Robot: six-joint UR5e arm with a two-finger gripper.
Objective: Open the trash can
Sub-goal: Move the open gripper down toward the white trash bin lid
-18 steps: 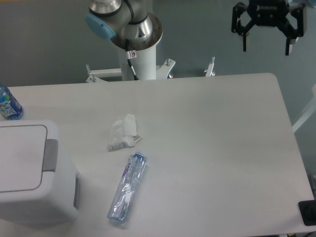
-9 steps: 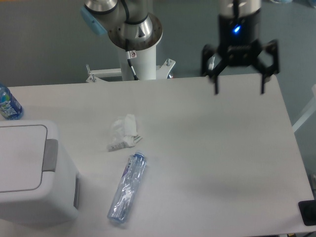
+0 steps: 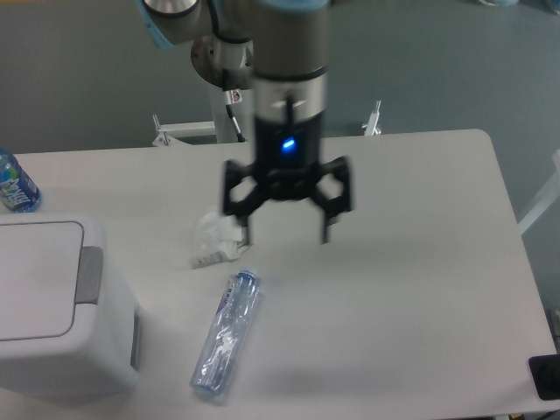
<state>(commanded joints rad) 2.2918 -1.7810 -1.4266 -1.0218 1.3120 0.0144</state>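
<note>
The trash can [image 3: 52, 306] is a large white boxy bin at the table's front left corner. Its flat lid panel [image 3: 35, 276] lies shut, and a grey button strip [image 3: 88, 274] runs along its right edge. My gripper [image 3: 286, 236] hangs open and empty above the middle of the table, fingers pointing down, well to the right of the bin. It is blurred by motion. Its finger [image 3: 246, 229] on the bin's side appears near the crumpled white wrapper [image 3: 217, 234].
A clear empty plastic bottle [image 3: 226, 332] lies on its side below the gripper, right of the bin. A blue-labelled bottle [image 3: 15, 182] stands at the far left edge. The robot's base column [image 3: 241, 105] is behind the table. A dark object [image 3: 544, 376] sits at the front right corner.
The gripper has swept from the far right, above the table's back edge, down and left to the middle of the table. It stays open. Nothing on the table has moved.
</note>
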